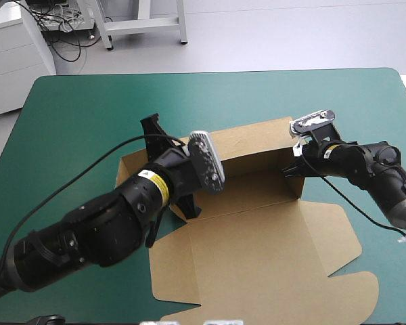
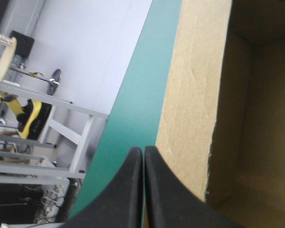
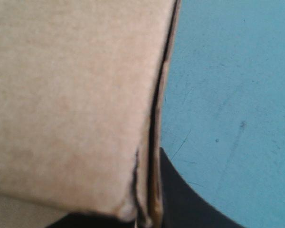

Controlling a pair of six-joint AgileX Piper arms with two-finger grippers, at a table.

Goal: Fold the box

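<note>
Right jaws clamp a wall of the box (image 1: 257, 230); left jaws, closed empty, are above the box

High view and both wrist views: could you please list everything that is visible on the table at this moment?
box: one, brown, mid-table; the far part is raised into walls like an open tray, and the lid lies flat toward the near edge.
table cover: one, teal-green, under the box and showing around it.
left pincer: one, black, shut and empty, above the box's left end.
right pincer: one, black, shut on the box at its right wall, with the board's edge between the fingers.
</note>
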